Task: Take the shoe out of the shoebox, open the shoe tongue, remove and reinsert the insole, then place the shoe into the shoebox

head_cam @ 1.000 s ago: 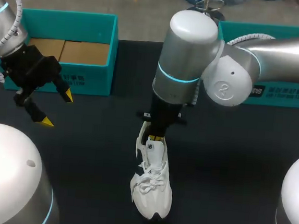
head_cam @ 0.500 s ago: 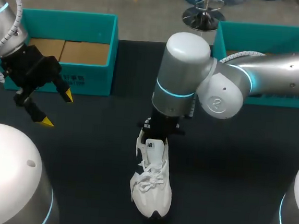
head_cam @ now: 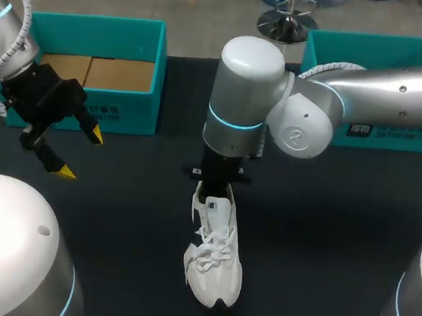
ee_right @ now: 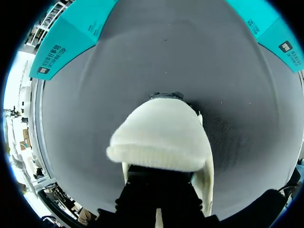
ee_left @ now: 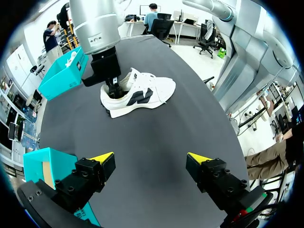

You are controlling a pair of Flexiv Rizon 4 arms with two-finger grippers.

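Plainly the relation that matters is right claw point(head_cam: 215, 182) to shoe point(head_cam: 214, 256): the right arm reaches past the middle of the table point(head_cam: 336, 243), and its claw is down at the heel-end opening of the white shoe. The shoe stands on its sole on the table, outside any box, its long axis running from the heel under that claw to the toe pointing back toward the robot. This claw is closed, but whether on anything I cannot tell; in its own wrist view a padded white part of the shoe (tongue or collar, I cannot say which) lies right ahead of it and hides the rest. The left claw point(head_cam: 79, 154) hangs wide open and empty, in front of the left shoebox point(head_cam: 126, 117), well apart from the shoe, whose side faces it. So the right arm is far nearer, and I judge the tongue or insole step falls to it
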